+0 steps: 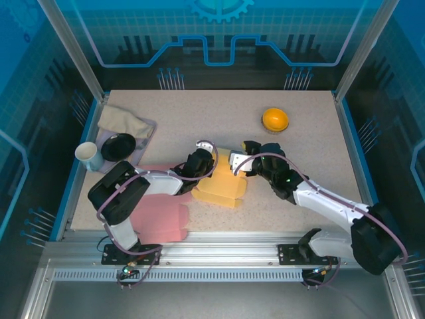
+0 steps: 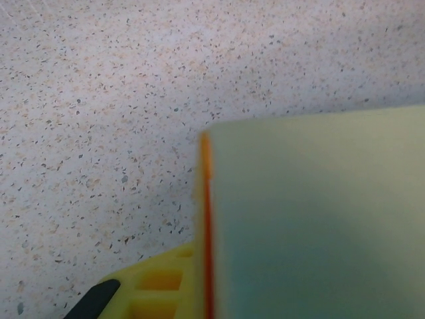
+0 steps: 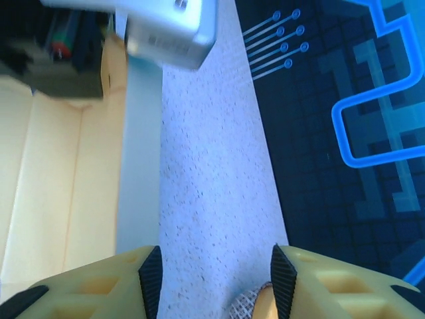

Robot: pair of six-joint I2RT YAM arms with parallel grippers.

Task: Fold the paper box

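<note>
Yellow-orange card is taking shape near the middle of the speckled table (image 1: 199, 113), where the box (image 1: 219, 187) is lying between two robot arms, mostly flat with one flap standing up at its far edge. The left gripper (image 1: 211, 161) is reaching in from the left and meeting that flap. In its wrist view a pale panel with an orange edge is filling the right side, hard against one yellow finger (image 2: 159, 286). The other finger is hiding behind the panel, so the jaws seem to be clamped on the box, though the blurred close-up is leaving some doubt.

The right gripper (image 3: 212, 276) is hovering at the box's far right corner with its jaws standing apart and nothing between them but bare tabletop. Its two yellow fingers (image 3: 99, 282) are pointing along the table's edge, with the box's cream panels lying just to their left.

An orange bowl (image 1: 275, 119) is sitting well apart towards the far right. At the far left a beige cloth (image 1: 123, 122) is resting on a tray beside a black dish (image 1: 119, 146), and a pale cup (image 1: 87, 155) is standing upright just beside them. Flat pink card is lying at the near edge, under the left arm and just beside the box.
</note>
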